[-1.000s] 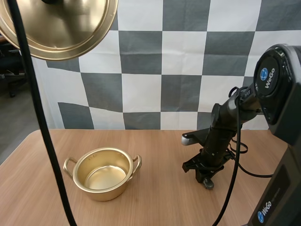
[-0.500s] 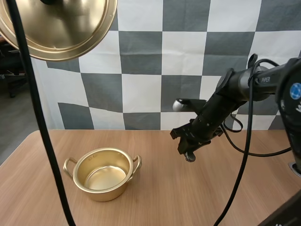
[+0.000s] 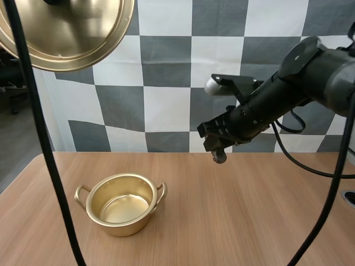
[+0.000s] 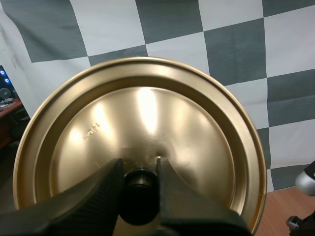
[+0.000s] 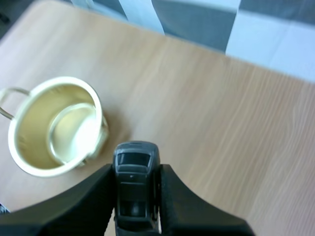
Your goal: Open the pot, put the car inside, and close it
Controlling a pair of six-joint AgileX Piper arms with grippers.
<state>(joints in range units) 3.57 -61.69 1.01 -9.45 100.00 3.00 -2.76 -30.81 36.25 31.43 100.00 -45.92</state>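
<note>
The gold pot stands open and empty on the table's left half; it also shows in the right wrist view. Its gold lid hangs high at the upper left, top side showing. My left gripper is shut on the lid's black knob, with the lid beyond it. My right gripper is raised well above the table, right of the pot, shut on a small dark toy car. The car sits pinched between the fingers, over bare table beside the pot.
The wooden table has free room right of the pot and along the front. My right arm reaches in from the upper right. A dark round fitting sits at the table's right edge.
My right gripper has lifted the car off the table and carried it up and to the left, toward the pot. The lid and pot have stayed where they were.
</note>
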